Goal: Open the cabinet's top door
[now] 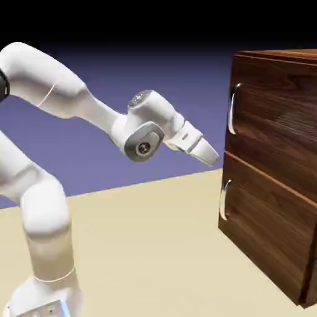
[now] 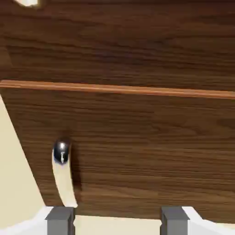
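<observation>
The gripper (image 1: 212,158) is hanging short of the cabinet (image 1: 278,186), its fingers (image 2: 60,219) standing spread apart with nothing between them. Rightward and above the fingertips, the top door (image 1: 275,124) is carrying its handle (image 1: 233,109) as an upright bar. The fingers are pointing toward the seam beneath that door, so the handle is lying higher than their line.

So the table (image 1: 155,247) is just a plain flat beige top, no marks on it. Behind the table there's a blue-violet backdrop (image 1: 173,74) that fades to black higher up. Over at the table's right end sits the lower panel (image 1: 266,229), dark wood grain, with a short curved silver handle (image 1: 225,199) on the edge facing back across the table.
</observation>
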